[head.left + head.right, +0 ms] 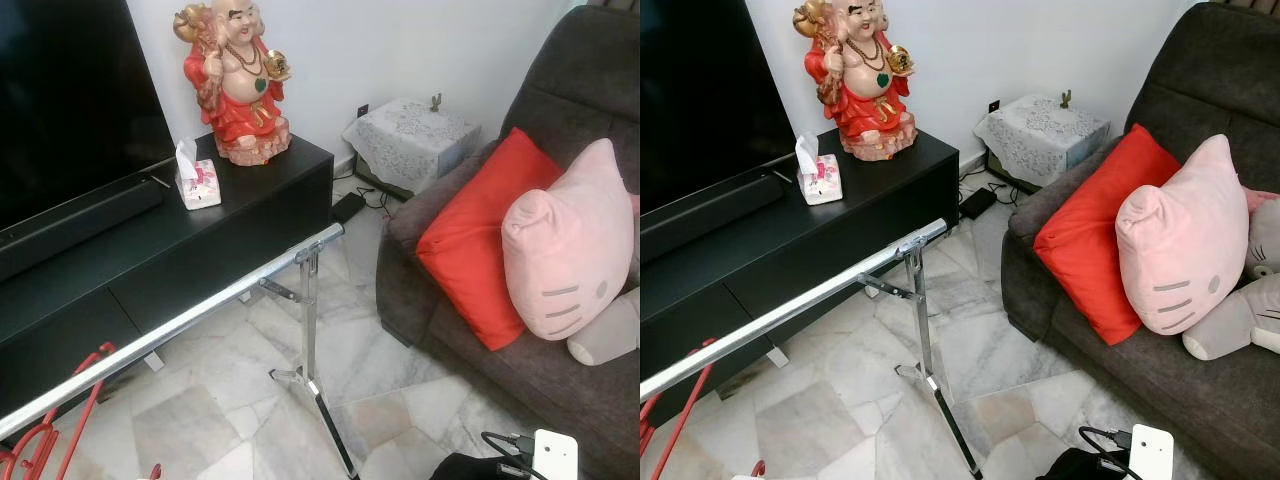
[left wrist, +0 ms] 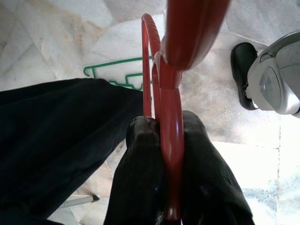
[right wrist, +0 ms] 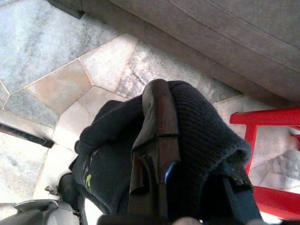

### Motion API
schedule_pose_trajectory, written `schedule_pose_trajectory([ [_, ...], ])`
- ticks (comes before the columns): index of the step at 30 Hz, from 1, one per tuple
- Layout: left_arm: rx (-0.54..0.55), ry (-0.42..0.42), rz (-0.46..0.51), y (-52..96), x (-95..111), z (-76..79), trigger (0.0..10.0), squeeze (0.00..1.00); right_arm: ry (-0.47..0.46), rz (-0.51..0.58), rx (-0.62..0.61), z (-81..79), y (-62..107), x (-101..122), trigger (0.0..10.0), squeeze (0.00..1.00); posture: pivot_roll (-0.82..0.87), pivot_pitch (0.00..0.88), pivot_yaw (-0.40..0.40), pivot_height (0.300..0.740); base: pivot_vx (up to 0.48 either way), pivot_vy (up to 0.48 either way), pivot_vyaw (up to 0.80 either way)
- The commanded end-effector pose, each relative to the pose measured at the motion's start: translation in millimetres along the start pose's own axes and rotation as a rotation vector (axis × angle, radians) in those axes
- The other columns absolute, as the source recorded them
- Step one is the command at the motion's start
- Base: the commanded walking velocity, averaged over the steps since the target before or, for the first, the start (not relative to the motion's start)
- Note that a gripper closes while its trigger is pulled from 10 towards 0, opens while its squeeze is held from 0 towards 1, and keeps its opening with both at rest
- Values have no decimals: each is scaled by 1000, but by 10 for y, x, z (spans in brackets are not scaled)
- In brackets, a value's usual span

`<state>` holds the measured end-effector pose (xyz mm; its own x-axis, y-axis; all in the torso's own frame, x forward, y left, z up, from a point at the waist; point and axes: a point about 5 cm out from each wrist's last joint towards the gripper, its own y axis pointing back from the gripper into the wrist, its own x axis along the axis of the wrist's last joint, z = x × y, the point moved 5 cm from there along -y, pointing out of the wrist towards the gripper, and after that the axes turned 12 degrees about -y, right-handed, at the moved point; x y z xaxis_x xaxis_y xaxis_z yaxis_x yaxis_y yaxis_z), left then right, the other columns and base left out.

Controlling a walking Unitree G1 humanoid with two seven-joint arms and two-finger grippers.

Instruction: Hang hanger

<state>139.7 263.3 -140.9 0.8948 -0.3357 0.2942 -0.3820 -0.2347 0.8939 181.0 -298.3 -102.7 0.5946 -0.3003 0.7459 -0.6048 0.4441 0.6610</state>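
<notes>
Statue (image 1: 235,80): a red-robed laughing figure, upright on the far end of the black counter (image 1: 200,240).
Tissue box (image 1: 198,185): just beside the statue, one tissue sticking up.
Television (image 1: 70,90): dark screen above a long black soundbar (image 1: 80,225).
Sofa (image 1: 560,380): dark grey, holding a red cushion (image 1: 480,235) and a pink cat-face pillow (image 1: 570,255), touching.
Side stand (image 1: 410,140): lace-covered, against the wall; a small, possibly brass, ornament on top.
Floor (image 1: 390,370): pale marble tiles.
</notes>
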Motion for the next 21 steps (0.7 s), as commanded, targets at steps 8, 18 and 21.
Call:
schedule_pose_trajectory([
  [8,-14,-13,-28,13,-121,51,10000,0,-15,-5,-5,0,-6,3,10000,0,-58,0,-3,740,0,0,0],
  [18,-19,-18,-7,3,-33,55,10000,0,-22,-5,-6,-21,-9,9,10000,0,-63,0,11,740,-202,0,0],
  [21,-21,-18,-7,3,-33,52,10000,0,-25,-2,-8,-21,-8,10,10000,0,-65,0,17,740,-259,0,0],
])
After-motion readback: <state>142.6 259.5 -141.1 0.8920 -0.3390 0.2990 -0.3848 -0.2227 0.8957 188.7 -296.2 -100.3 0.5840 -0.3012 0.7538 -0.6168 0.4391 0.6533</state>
